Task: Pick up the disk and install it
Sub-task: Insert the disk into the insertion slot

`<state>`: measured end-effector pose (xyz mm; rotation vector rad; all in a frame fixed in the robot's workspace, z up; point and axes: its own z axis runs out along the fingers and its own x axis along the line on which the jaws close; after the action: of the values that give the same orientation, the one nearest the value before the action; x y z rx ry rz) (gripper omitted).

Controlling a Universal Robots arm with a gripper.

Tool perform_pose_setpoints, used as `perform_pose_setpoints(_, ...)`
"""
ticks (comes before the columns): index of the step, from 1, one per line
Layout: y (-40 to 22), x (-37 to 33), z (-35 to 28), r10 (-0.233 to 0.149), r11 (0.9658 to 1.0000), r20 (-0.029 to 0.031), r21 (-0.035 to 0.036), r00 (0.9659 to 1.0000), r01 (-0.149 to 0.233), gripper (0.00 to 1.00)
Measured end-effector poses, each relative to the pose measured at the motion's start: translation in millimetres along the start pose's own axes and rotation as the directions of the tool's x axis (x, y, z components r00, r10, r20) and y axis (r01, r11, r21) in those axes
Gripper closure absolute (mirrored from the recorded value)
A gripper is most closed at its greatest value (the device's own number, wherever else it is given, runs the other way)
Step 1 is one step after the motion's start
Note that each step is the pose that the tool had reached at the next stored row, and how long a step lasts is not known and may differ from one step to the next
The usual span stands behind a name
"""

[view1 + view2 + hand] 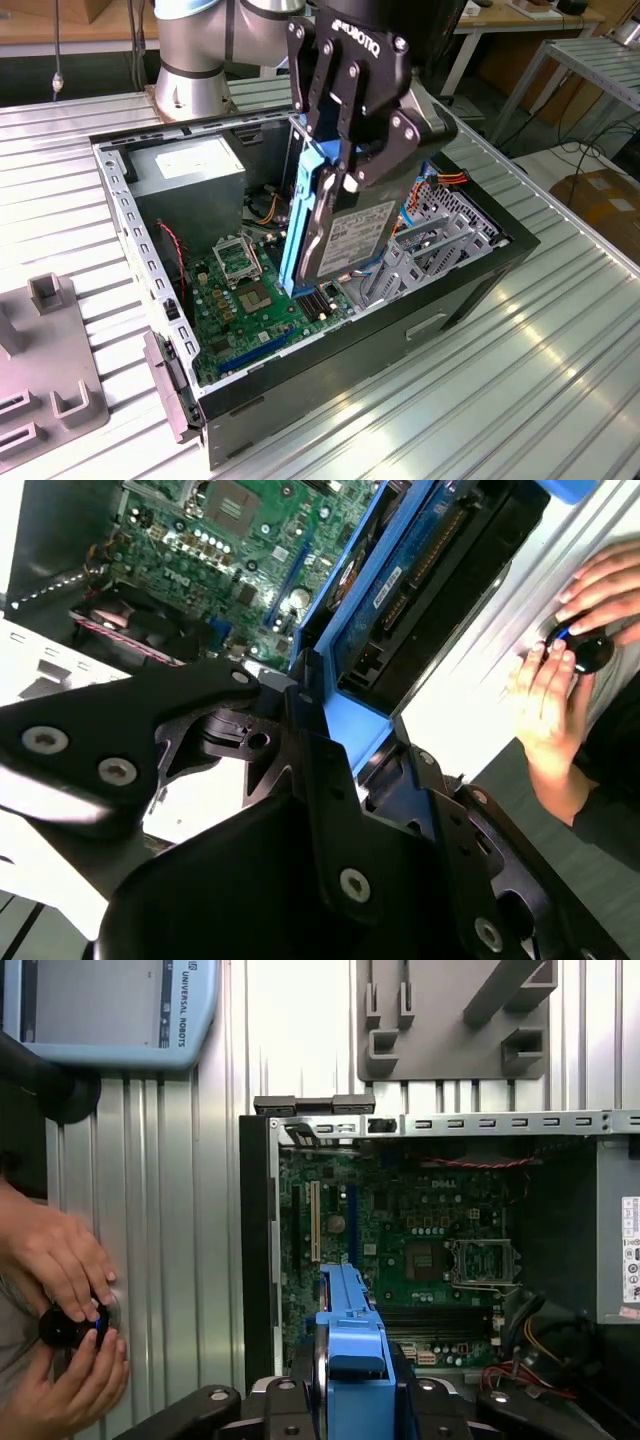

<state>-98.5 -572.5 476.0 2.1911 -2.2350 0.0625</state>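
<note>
While clamped tight on the disk (352, 240) at its upper end, the gripper (345, 165) hangs over the open computer case (130, 225). Disk stands on edge, long axis near vertical, low end well above the motherboard (240, 300), touching nothing. Exterior view: blue side rail (298, 235) faces 9 o'clock, drive cage (435, 240) just beside disk at 4 o'clock, likely its bay. Open room toward 9 o'clock; power supply (190, 165) well apart at 10 o'clock.

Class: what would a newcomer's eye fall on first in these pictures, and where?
The black gripper clamps the disk, blue-railed and on edge, over the open case. The green motherboard lies inside, beneath it. In the first wrist view, a person's hands hold a black knob beside the case.
</note>
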Motion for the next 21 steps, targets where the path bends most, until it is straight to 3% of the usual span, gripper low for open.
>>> perform_pose_setpoints(1,-6.4,-0.2,-0.1,0.0,1.0,-0.0003,-0.0005,1.0,0.0,0.63)
perform_pose_setpoints(4,-7.3,-0.3,0.1,0.0,1.0,-0.0003,-0.0006,1.0,0.0,0.63)
perform_pose_setpoints(8,-22.1,-2.5,0.3,0.0,1.0,-0.0004,-0.0008,1.0,0.0,0.63)
perform_pose_setpoints(12,-41.5,-4.8,1.0,0.0,1.0,-0.0004,-0.0017,1.0,0.0,0.63)
perform_pose_setpoints(14,-57.8,-8.7,2.1,0.0,1.0,-0.0004,-0.0028,1.0,0.0,0.63)
perform_pose_setpoints(17,-77.0,-13.4,4.5,0.0,1.0,-0.0005,-0.0045,1.0,0.0,0.63)
perform_pose_setpoints(21,-97.4,-15.9,7.9,0.0,0.9999,-0.0006,-0.0117,1.0,0.0,0.63)
